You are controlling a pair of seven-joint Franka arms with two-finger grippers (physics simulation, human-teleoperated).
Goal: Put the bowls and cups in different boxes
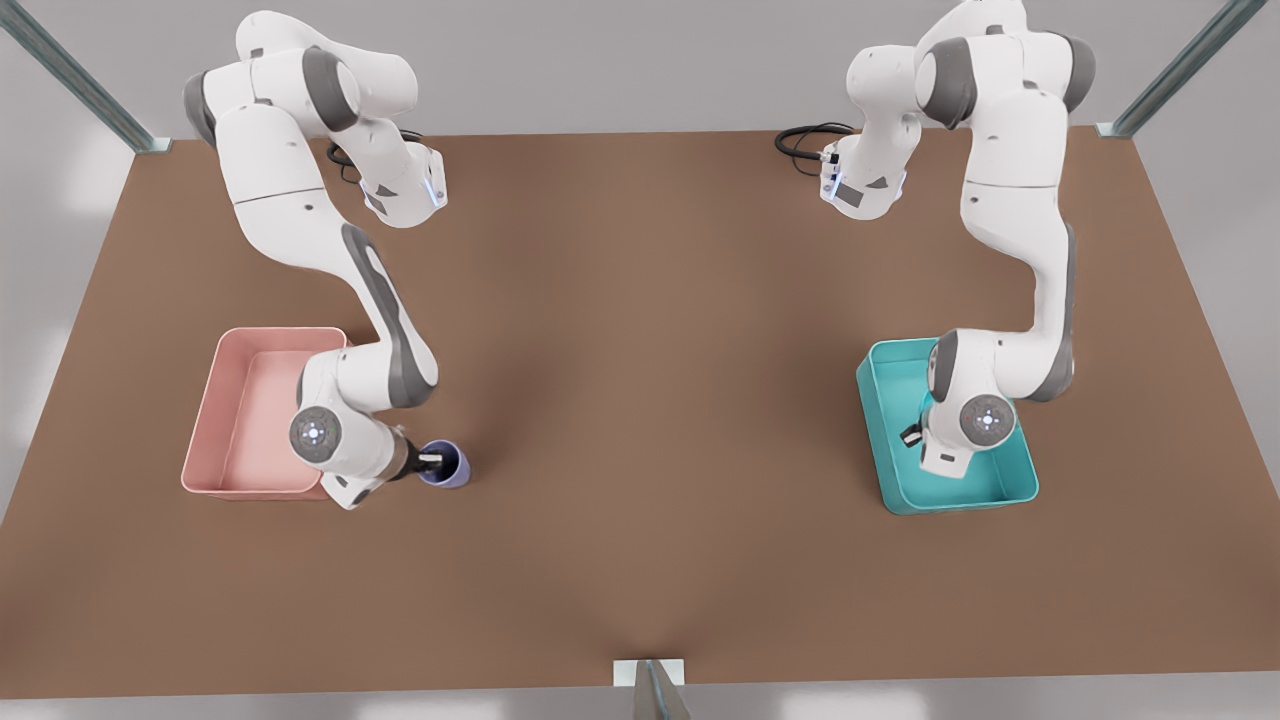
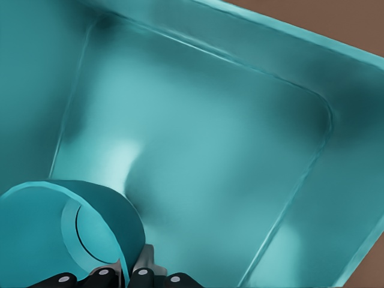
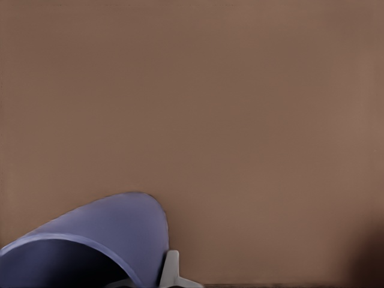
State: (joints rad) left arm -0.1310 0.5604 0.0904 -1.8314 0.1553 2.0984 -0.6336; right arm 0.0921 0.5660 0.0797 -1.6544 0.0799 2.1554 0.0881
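My left fingers (image 2: pixel 123 277) pinch the teal bowl's (image 2: pixel 78 228) rim, the teal box (image 2: pixel 198 150) beneath them. My right fingers (image 1: pixel 432 460) clamp the purple cup's (image 1: pixel 445 465) wall above the worktop (image 1: pixel 650 400), the pink box (image 1: pixel 235 410) beside it.

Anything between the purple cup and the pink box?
The right gripper and its wrist. The right gripper holds the cup above the table, just off the pink box's near corner. The left gripper holds the bowl over the teal box.

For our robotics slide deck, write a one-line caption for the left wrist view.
Left gripper holds the small round teal bowl by its rim over the floor of the teal plastic bin.
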